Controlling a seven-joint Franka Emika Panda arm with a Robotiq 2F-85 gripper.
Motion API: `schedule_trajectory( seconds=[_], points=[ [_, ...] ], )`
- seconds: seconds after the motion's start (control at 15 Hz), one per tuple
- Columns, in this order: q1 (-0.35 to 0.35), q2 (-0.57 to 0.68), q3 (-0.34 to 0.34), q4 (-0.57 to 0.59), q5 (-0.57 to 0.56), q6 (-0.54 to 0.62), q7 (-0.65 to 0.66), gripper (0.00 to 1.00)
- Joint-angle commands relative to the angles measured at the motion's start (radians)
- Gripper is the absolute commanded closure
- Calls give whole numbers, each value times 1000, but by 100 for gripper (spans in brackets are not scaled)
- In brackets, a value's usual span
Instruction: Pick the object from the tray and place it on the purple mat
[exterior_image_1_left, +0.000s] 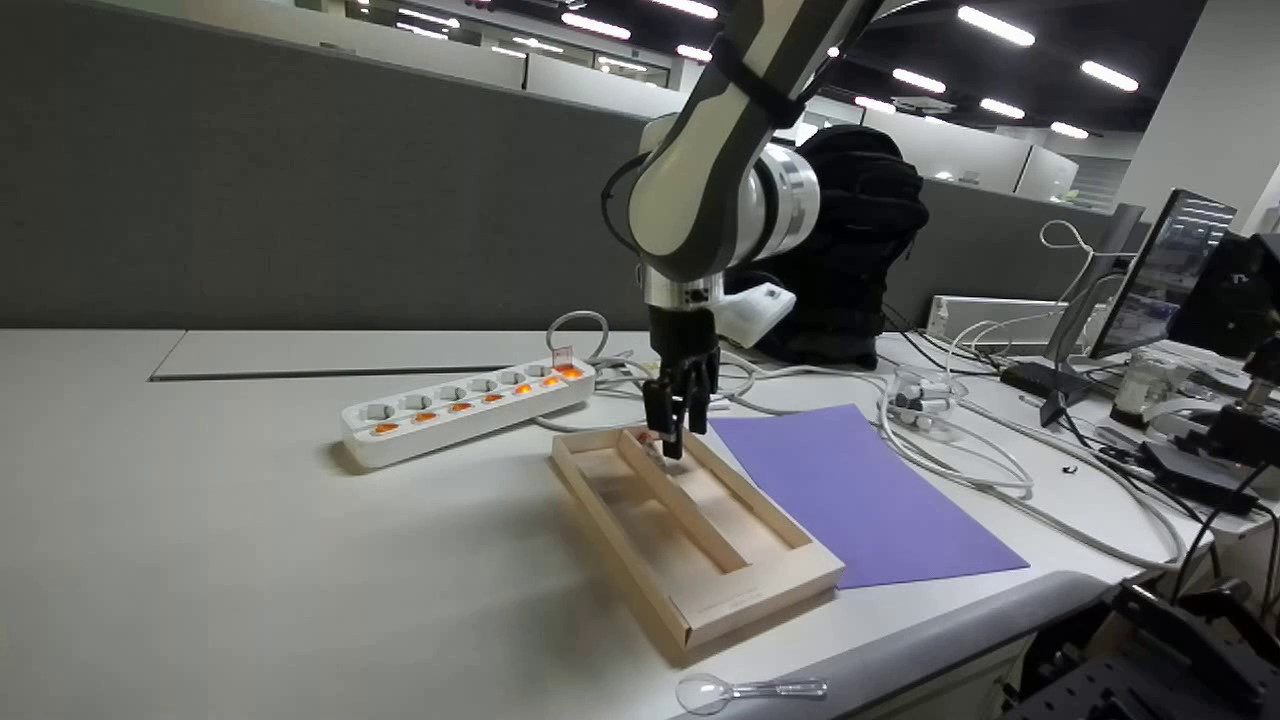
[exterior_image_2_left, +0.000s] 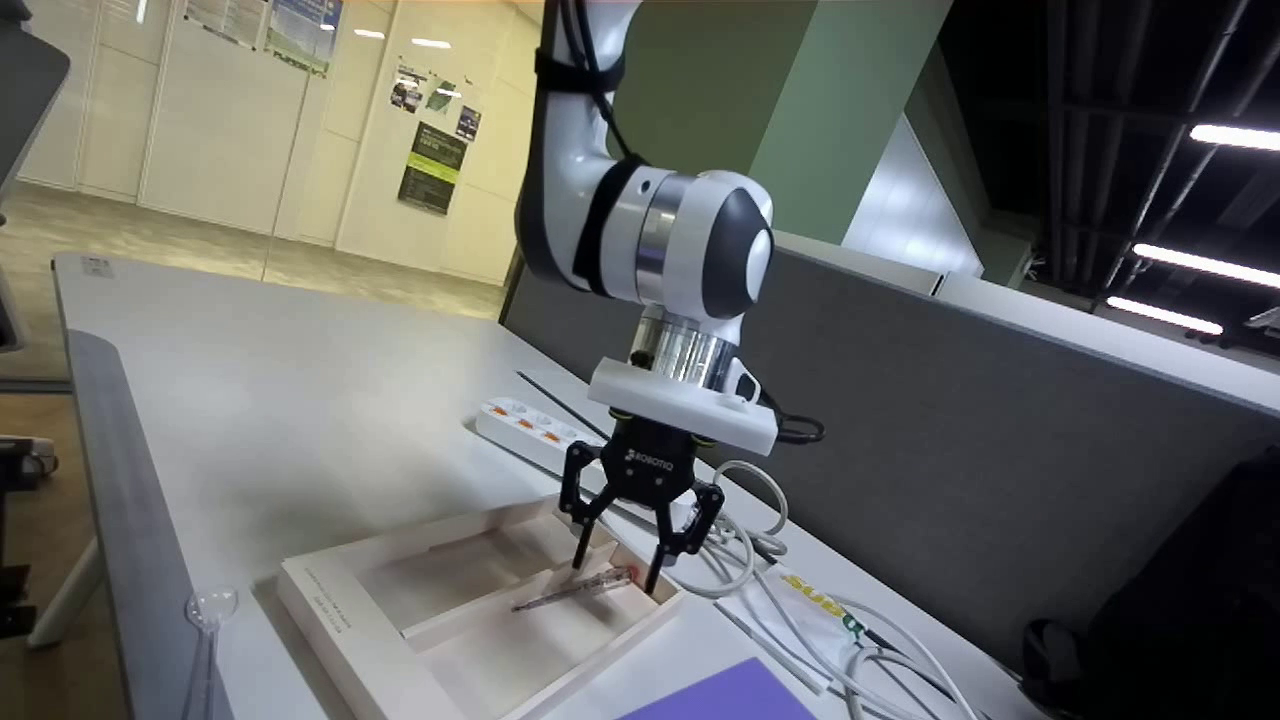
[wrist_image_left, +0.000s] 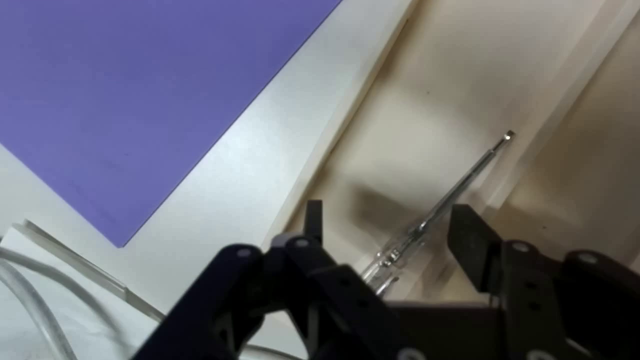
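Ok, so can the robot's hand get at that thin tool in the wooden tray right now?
Probably yes: the hand stands open above the thin tool, spread to either side of it, and nothing visible lies on top. The divider runs close by, though, so that side may be tight.

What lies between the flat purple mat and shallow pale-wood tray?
In the wrist view, a strip of white tabletop shows between the mat and the tray.
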Motion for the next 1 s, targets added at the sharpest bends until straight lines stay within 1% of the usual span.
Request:
schedule_trajectory(
  seconds=[0.0,0.13,0.47,0.93],
  points=[
    [1,-5,-16,-8,-3,31,71,3],
    [2,-1,-23,-8,-2,53,92,0],
    [27,28,-55,-3,5,152,214,0],
    [45,58,-71,-3,27,210,275,0]
  ],
)
